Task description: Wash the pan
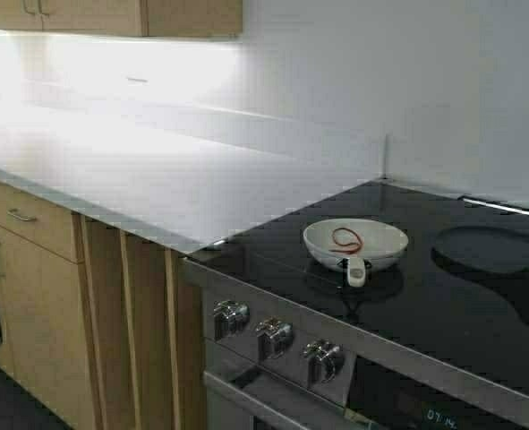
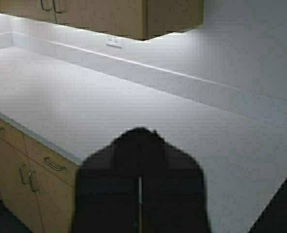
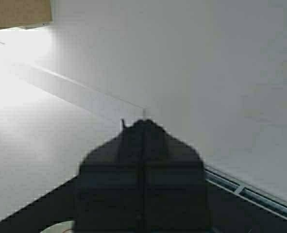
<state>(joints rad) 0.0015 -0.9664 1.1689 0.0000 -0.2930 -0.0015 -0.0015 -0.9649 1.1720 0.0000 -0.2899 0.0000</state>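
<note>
Right wrist view: my right end effector (image 3: 143,127) fills the lower centre of the frame, dark, its two fingers pressed together along a thin seam, clenched on nothing. Beyond it lie pale wall, the counter (image 3: 31,145) at left and a dark strip of stove at the bottom, where a pale curved edge shows at the lower left, too little to identify.

Left wrist view: my left end effector (image 2: 140,133) sits at lower centre, likewise clenched and empty, above a bare stretch of counter with wooden cupboards (image 2: 99,14) along the top.

High view: only a bit of each arm appears, at the left and right edges.
- Item: the pan (image 1: 354,243), right of centre, resting on the black glass cooktop (image 1: 443,305), well apart from both end effectors.
- Form: small, shallow, white, bowl-like; red squiggle (image 1: 345,239) inside; short stub handle (image 1: 356,270) pointing toward the lower edge of the frame.
- Neighbour: flat dark round griddle (image 1: 492,248) at right, apart from it.
- Below: three knobs (image 1: 274,336) on the steel front.

Handling, as I judge it: light and rigid, with a smooth glazed-looking surface likely to slip, more so once wet. On glass it may skid if nudged. Best hold is the stub handle, pinched across its width; second choice is the rim, one finger inside and one outside.
</note>
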